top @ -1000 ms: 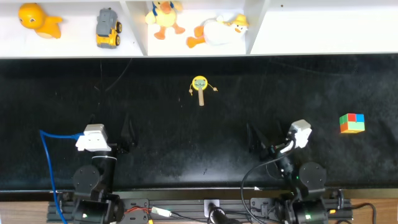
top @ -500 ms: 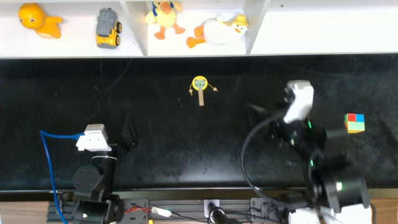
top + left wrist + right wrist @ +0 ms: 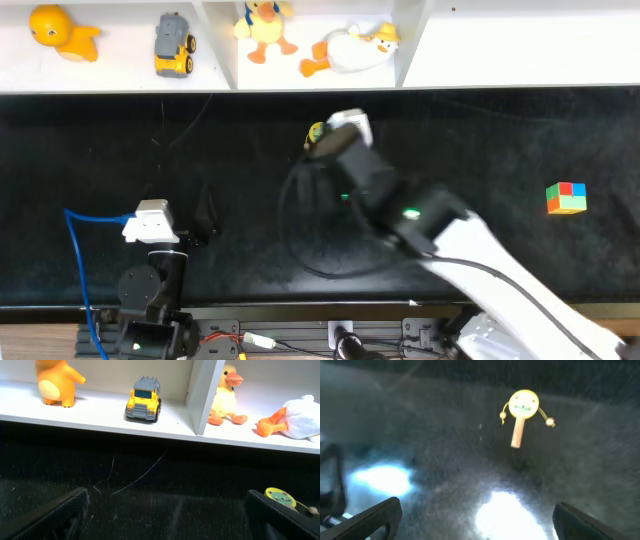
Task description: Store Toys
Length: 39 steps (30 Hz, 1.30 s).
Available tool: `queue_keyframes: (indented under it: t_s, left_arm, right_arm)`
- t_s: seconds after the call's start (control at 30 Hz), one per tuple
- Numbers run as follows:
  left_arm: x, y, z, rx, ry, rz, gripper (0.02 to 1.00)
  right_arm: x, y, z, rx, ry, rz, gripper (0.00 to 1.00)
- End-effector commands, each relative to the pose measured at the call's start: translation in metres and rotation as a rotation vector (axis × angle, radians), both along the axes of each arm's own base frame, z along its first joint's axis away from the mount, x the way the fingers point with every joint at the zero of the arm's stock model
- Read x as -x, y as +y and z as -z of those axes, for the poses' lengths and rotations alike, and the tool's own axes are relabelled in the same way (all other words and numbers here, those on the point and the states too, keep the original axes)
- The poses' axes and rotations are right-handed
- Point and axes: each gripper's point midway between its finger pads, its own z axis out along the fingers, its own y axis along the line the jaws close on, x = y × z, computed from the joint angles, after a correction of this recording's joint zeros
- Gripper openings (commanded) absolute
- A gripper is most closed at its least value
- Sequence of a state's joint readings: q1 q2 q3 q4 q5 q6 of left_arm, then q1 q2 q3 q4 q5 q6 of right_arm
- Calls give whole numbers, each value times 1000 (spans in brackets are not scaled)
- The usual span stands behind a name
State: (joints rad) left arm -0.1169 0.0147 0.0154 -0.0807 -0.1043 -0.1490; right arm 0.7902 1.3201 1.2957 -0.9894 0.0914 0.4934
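Now my right gripper (image 3: 476,506) hangs above the black mat (image 3: 420,435), jaws spread wide with nothing between them. The little yellow drum rattle (image 3: 521,412) lies flat on the mat ahead of them, not under them. To take it cleanly, I judge I must carry forward until its pale handle (image 3: 517,435) sits midway between my fingers. Then I should keep the wrist as it is so they close across the handle rather than along it, and come down low before pinching. The two beads on strings beside the disc may snag, so I would grip the handle's far end. My left gripper (image 3: 167,494) rests near its base, jaws spread too, facing the white shelf (image 3: 100,417). The colour cube (image 3: 566,198) lies well apart on the right.
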Motion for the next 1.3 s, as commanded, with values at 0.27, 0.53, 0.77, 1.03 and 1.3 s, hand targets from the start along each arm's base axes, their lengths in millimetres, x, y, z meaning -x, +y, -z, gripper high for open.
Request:
queue_keyframes:
  t_s: [0.27, 0.53, 0.77, 1.03, 1.3]
  left_arm:
    - [0, 0, 0, -16, -10, 6, 998]
    - [0, 0, 0, -16, -10, 6, 998]
    - [0, 0, 0, -16, -10, 6, 998]
    - [0, 0, 0, -16, -10, 6, 998]
    - [0, 0, 0, -16, -10, 6, 998]
  right_arm:
    - [-40, 23, 68, 132, 48, 152, 998]
    - [-84, 0, 125, 213, 111, 221, 996]
    - [-115, 13, 148, 125, 109, 174, 912]
    - [-115, 18, 178, 143, 161, 152, 882]
    - [-104, 22, 199, 145, 234, 121, 768]
